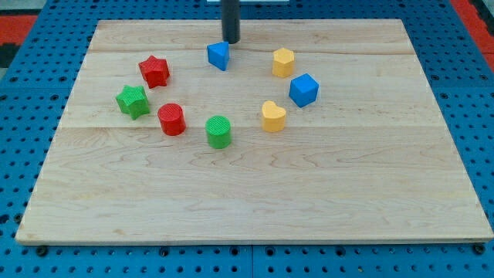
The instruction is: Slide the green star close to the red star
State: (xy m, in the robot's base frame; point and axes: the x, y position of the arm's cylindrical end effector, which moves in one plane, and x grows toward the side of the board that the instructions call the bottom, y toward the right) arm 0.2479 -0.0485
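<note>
Blocks sit in a loose ring on the wooden board (255,193): blue wedge-ish block (219,55) just near of my tip (231,41), yellow block (283,62) and blue cube (304,89) to the right, yellow heart (273,116), green cylinder (219,131), red cylinder (171,119) nearer. No fingers here, just a bare rod, holding nothing. Green star (133,101) lies far left, well apart from my tip, w/ red star (154,71) just beyond it. Green star looks ridged, flat on the board.
</note>
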